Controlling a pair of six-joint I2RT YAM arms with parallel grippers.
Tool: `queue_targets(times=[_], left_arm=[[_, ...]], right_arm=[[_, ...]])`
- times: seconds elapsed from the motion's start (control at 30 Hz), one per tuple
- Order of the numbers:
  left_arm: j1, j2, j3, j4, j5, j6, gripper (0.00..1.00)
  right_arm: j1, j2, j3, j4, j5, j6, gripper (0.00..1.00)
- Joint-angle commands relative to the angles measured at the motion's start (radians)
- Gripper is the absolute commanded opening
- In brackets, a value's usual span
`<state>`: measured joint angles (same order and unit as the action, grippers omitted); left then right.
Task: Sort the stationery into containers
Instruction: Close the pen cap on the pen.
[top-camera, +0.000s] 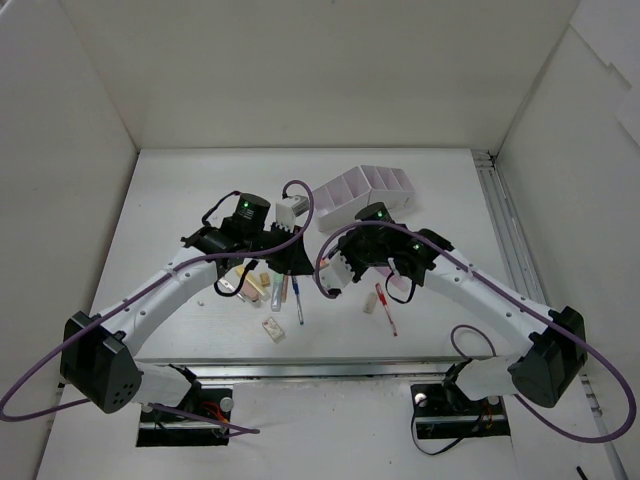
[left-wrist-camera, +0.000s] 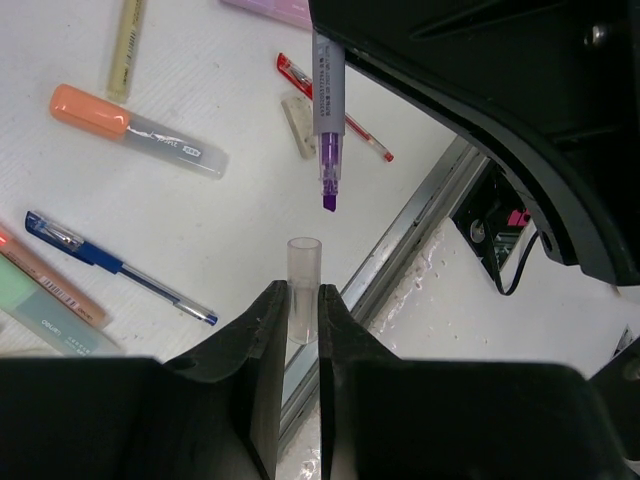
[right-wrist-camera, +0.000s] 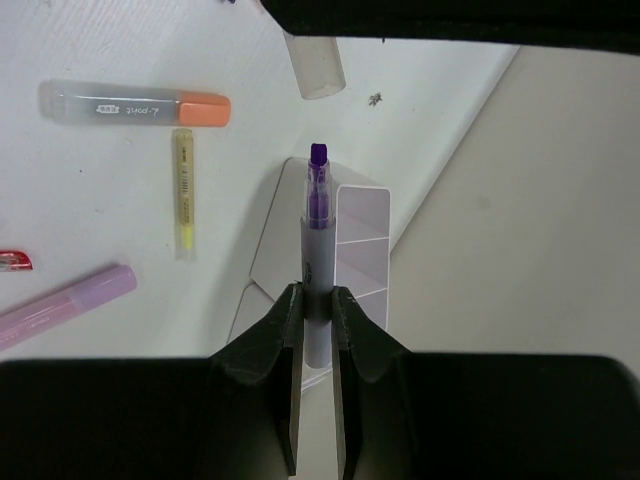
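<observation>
My left gripper (left-wrist-camera: 303, 300) is shut on a clear marker cap (left-wrist-camera: 303, 262), held above the table. My right gripper (right-wrist-camera: 318, 300) is shut on a grey-bodied purple marker (right-wrist-camera: 318, 250), uncapped, its tip pointing at the cap (right-wrist-camera: 314, 65) with a small gap between them. In the left wrist view the marker (left-wrist-camera: 329, 110) hangs tip-down just above the cap. In the top view both grippers, left (top-camera: 298, 262) and right (top-camera: 345, 262), meet mid-table in front of the white and lilac organizer (top-camera: 365, 190). The organizer also shows behind the marker in the right wrist view (right-wrist-camera: 360, 240).
Loose on the table lie an orange marker (left-wrist-camera: 135, 128), a blue pen (left-wrist-camera: 120, 268), a red pen (top-camera: 385, 308), a yellow pen (right-wrist-camera: 184, 190), a lilac marker (right-wrist-camera: 65, 300) and a pale eraser (top-camera: 273, 328). A metal rail (left-wrist-camera: 400, 255) runs along the table's near edge.
</observation>
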<state>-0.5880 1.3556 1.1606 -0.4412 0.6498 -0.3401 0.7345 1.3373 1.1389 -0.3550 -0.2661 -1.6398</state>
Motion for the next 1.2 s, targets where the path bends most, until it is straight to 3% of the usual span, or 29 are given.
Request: queue_targets(times=[0.0, 1.17], left_arm=[[0.002, -0.029, 0.051, 0.025, 0.008, 0.023, 0.0], [-0.026, -0.049, 0.039, 0.032, -0.01, 0.032, 0.0]], right_arm=[[0.003, 0.017, 0.048, 0.033, -0.033, 0.005, 0.0], [0.048, 0.042, 0.056, 0.036, -0.018, 0.006, 0.0]])
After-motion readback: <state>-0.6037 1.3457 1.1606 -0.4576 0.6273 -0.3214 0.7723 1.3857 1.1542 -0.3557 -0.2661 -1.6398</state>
